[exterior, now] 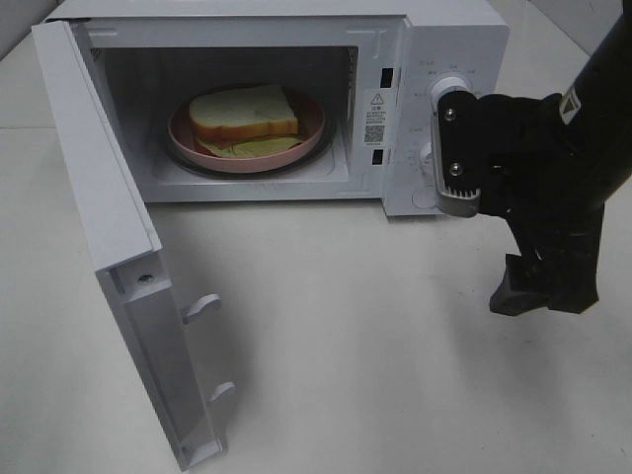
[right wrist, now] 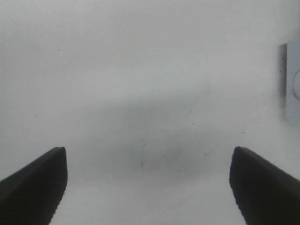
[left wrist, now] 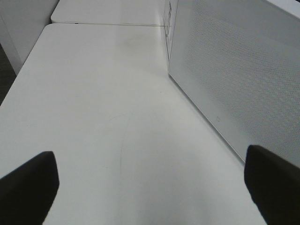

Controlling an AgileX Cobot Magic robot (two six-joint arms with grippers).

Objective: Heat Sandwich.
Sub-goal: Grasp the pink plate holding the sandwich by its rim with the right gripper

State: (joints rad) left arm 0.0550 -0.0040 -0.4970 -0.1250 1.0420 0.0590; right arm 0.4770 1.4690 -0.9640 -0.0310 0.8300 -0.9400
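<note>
The sandwich (exterior: pixel 244 112), pale bread on yellow filling, lies in a round pink dish (exterior: pixel 314 130) inside the white microwave (exterior: pixel 434 39). The microwave's door (exterior: pixel 109 227) hangs wide open to the left. My right gripper (exterior: pixel 543 291) points down at the table in front of the control panel, open and empty. In the right wrist view its fingers (right wrist: pixel 33 183) stand wide apart over bare table. My left gripper (left wrist: pixel 150 192) is open and empty, low over the table beside the door's meshed outer face (left wrist: pixel 225 70). It is out of the high view.
The right arm's black body (exterior: pixel 533 148) covers part of the panel's knobs (exterior: pixel 446 87). The open door juts toward the table's front edge. A corner of the microwave (right wrist: pixel 293 84) shows in the right wrist view. White table (exterior: pixel 346 346) spreads before the microwave.
</note>
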